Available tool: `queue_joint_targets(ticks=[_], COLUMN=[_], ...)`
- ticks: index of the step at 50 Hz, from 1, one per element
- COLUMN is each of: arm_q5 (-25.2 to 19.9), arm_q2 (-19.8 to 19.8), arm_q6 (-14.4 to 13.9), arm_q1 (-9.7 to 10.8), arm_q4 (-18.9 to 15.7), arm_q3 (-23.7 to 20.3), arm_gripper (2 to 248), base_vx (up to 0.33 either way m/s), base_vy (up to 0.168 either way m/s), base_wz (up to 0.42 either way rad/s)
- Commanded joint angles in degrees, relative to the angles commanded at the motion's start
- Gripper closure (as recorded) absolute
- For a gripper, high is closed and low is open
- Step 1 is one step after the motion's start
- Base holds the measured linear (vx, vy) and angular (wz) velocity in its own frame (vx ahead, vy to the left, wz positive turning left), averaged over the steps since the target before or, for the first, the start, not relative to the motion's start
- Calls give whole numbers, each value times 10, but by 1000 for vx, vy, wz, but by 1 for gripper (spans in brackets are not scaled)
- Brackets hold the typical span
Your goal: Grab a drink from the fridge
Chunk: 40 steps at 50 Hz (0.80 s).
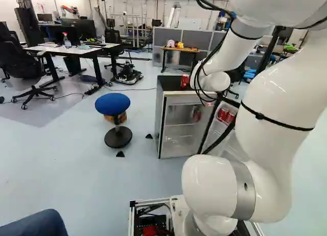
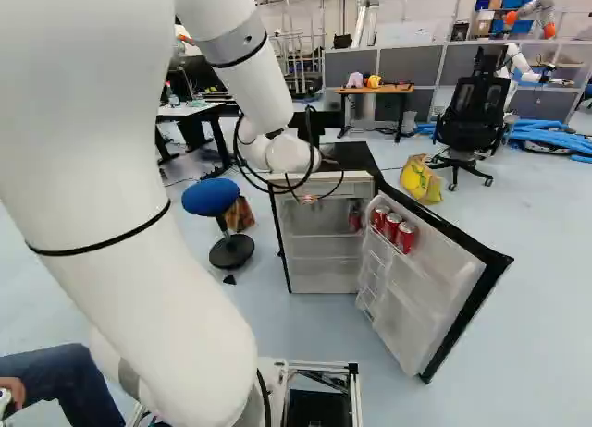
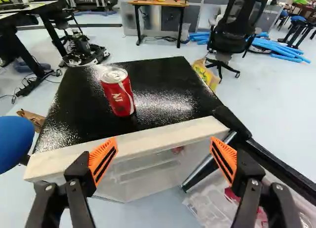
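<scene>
Gripper (image 2: 309,199), black, with orange pads (image 3: 102,160): released, fingers spread wide, set before the front edge of the fridge top (image 3: 163,75). In the right base view it is largely hidden by the wrist and cables; the small orange patch there seems to be part of it.

Drink can (image 3: 118,94), red with a silver lid: upright on the black fridge top, close to the front edge and about midway between the side edges; ahead of the gripper, apart from both fingers.

Fridge (image 1: 162,128), low, pale body, front open. Inside, one red can (image 2: 354,216), by the side nearest the door.

Fridge door (image 2: 435,288), swung wide, dark outer edge, white lining. On its upper shelf, three door cans (image 2: 392,227), red, in a row along the lining.

Stool (image 1: 112,104), blue round seat, black base: on the floor near the fridge, on the side away from the door.

Yellow bag (image 2: 421,179): on the floor beyond the fridge's far corner on the door side, near a black office chair (image 2: 469,122).

Small desk (image 2: 375,90), wooden top: well beyond the fridge. Near its left edge in the right base view, a pink toy (image 2: 355,79) beside a yellow-orange toy (image 2: 373,81).
</scene>
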State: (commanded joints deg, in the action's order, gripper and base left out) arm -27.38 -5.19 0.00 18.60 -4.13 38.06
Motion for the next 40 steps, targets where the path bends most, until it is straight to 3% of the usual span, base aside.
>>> queue_joint_targets(ticks=[40], arm_q5=[173], arm_q2=[37], arm_q6=[0], arm_q1=[75], arm_q4=[0], arm_q3=[18], arm_gripper=[3], base_vx=[0], base_vy=[0], base_wz=[0])
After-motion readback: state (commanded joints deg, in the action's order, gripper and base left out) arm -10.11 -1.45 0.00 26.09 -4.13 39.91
